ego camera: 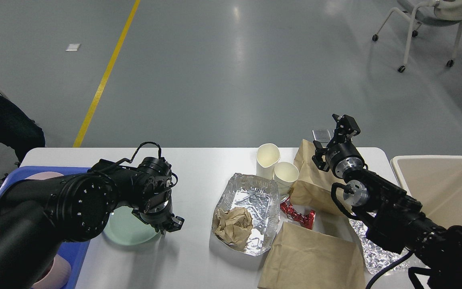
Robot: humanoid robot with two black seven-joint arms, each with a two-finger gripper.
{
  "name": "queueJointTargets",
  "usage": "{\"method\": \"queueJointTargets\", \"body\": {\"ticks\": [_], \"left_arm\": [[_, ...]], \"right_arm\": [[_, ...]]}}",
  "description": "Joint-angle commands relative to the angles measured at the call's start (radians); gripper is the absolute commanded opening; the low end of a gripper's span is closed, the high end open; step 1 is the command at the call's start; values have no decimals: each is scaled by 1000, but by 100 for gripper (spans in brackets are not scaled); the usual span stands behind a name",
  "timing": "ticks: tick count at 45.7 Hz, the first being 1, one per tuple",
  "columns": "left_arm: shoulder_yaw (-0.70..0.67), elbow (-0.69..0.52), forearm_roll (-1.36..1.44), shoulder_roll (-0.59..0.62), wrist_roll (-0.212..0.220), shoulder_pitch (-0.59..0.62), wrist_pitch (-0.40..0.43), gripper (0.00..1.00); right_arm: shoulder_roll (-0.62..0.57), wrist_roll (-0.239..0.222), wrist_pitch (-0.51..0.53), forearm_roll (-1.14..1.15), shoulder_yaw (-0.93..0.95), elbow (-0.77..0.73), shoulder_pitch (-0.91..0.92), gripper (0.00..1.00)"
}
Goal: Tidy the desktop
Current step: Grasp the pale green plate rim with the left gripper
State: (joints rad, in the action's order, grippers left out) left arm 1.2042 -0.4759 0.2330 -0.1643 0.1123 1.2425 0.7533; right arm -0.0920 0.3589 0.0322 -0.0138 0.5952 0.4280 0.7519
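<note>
Head view: the white bench (199, 160) fills the lower half of the frame, with a blue tray (79, 257) at its lower left edge and a beige bin (447, 188) at the right. The left pincer (169, 225) sits low at the right rim of a pale green plate (128, 233), which lies just left of it, next to the tray; whether it grips the rim I cannot tell. The right pincer (341, 128) hangs over the far edge, above a brown paper bag (311, 180), its fingers apart and empty. The left arm is plainly nearer the plate, and nearer the foil tray (251, 208) too; two paper cups (275, 166) and a red wrapper (297, 214) lie nearer the right.
</note>
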Motion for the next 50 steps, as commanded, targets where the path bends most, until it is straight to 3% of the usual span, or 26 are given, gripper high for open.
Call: {"method": "queueJointTargets", "body": {"ticks": [1, 9, 27, 50], "left_arm": [[0, 17, 2, 0, 3, 0, 3, 8], [0, 28, 9, 2, 3, 5, 3, 1], [-5, 82, 12, 0, 3, 15, 1, 0], [-15, 106, 17, -1, 1, 121, -6, 0]], "right_arm": [[0, 0, 0, 0, 0, 0, 1, 100], [0, 0, 0, 0, 0, 0, 0, 100], [0, 0, 0, 0, 0, 0, 1, 100], [0, 0, 0, 0, 0, 0, 1, 100]]}}
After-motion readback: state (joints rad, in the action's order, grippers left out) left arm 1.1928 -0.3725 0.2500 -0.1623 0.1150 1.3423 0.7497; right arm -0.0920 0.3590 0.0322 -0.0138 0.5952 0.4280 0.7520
